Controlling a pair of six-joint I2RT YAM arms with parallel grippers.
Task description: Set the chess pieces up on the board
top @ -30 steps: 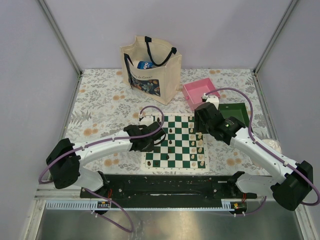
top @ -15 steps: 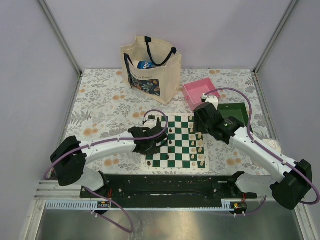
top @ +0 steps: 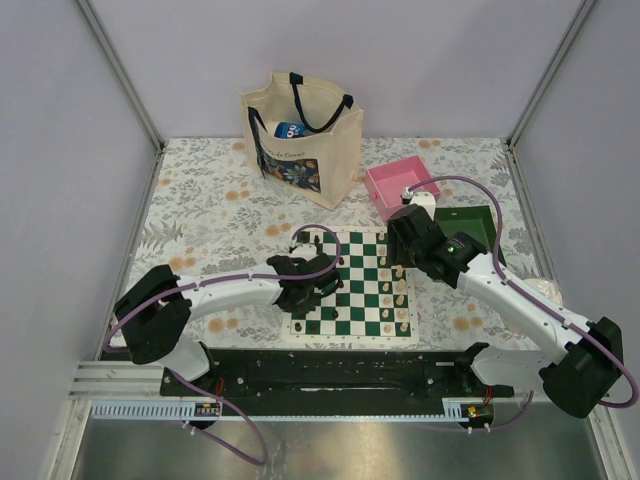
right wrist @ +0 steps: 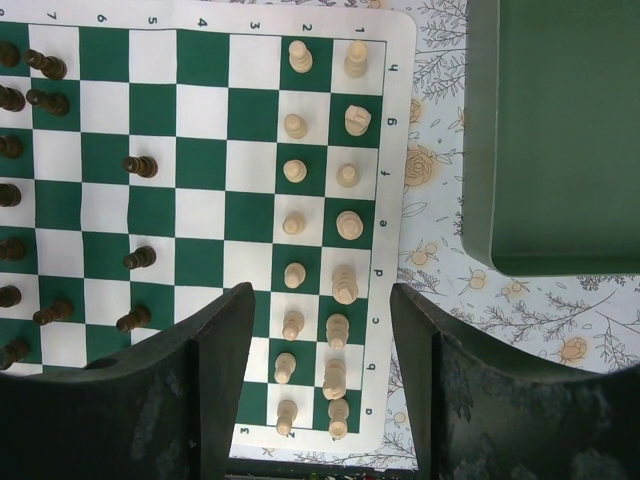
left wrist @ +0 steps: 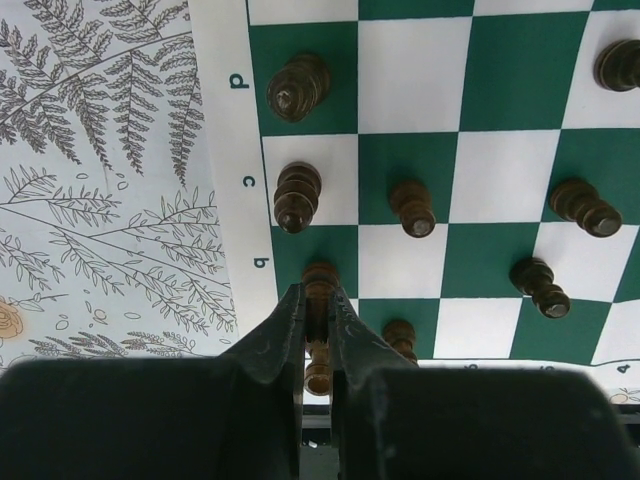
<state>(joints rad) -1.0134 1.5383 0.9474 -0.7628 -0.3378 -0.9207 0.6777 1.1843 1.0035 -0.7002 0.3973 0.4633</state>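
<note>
Top external view: your left arm (top: pixel 220 292) reaches in from the left over the floral tablecloth (top: pixel 200 210). It carries the left gripper (top: pixel 318 292) low over the left side of the board (top: pixel 365 300). The board lies flat at mid-table, between the two arms. Behind it, a cream tote bag (top: pixel 300 135) stands upright near the back wall.

Left wrist view: the fingers (left wrist: pixel 285 325) are pinched narrow on one dark piece (left wrist: pixel 319 278). You hold it over the board's edge column, just past the letter b. Whether its base touches the mat cannot be told. Other dark pieces (left wrist: pixel 297 195) stand close by, two of them in the same edge column at c and d. The rest are scattered on squares further in.

Right wrist view: cream pieces (right wrist: pixel 349 225) line the two columns nearest the board's right border, one to a square. Your right gripper (right wrist: pixel 322 295) hangs above them with its fingers spread wide and nothing between them.

Further right, the right arm (top: pixel 520 305) runs back to its base at the near edge. A green tray (right wrist: pixel 560 130) sits on the cloth just beside the board's right border, not touching it. A pink tray (top: pixel 385 195) lies behind the green one, nearer the tote bag.
</note>
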